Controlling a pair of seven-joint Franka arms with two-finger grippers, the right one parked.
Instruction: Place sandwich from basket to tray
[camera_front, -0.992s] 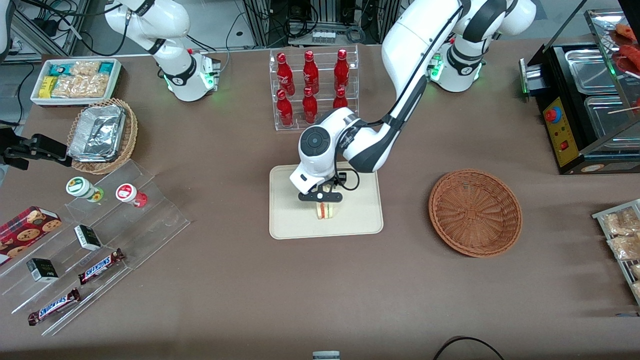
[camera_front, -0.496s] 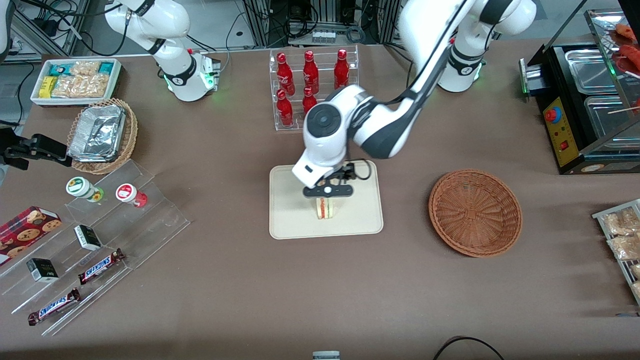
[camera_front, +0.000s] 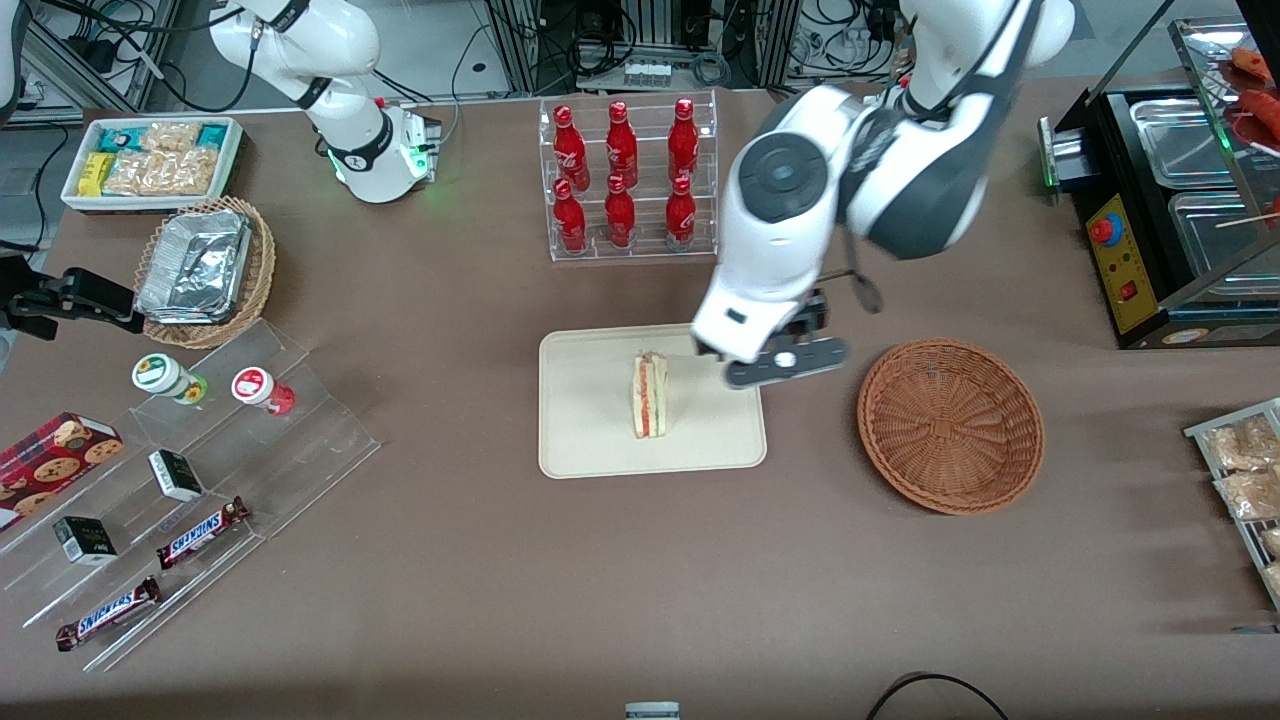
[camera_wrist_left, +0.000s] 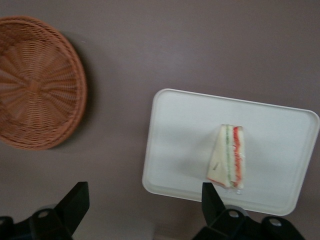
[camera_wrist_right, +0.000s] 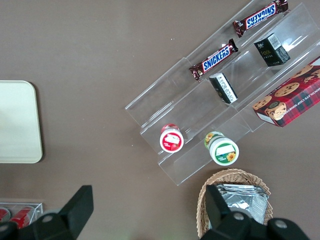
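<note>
The small triangular sandwich of pale bread with red and green filling (camera_front: 649, 394) stands on its edge in the middle of the flat cream-beige rectangular tray with rounded corners (camera_front: 580, 450), its layered cut face turned up; the round reddish-brown woven wicker basket (camera_front: 950, 425), lying toward the working arm's end of the brown bench (camera_front: 640, 580), holds nothing. The sandwich looks light, soft and easily crushed, and its layers could slide apart, so any further hold would best fall across the two broad bread faces with gentle pressure, not on the filling edge or the thin tip. The left arm's pincer (camera_front: 786, 364) hangs above the tray's edge on the basket's side, between sandwich and basket, touching neither. Its dark fingers (camera_wrist_left: 74, 205) are spread wide and carry nothing, pointing down at the bench, with the arm folded high above them.
</note>
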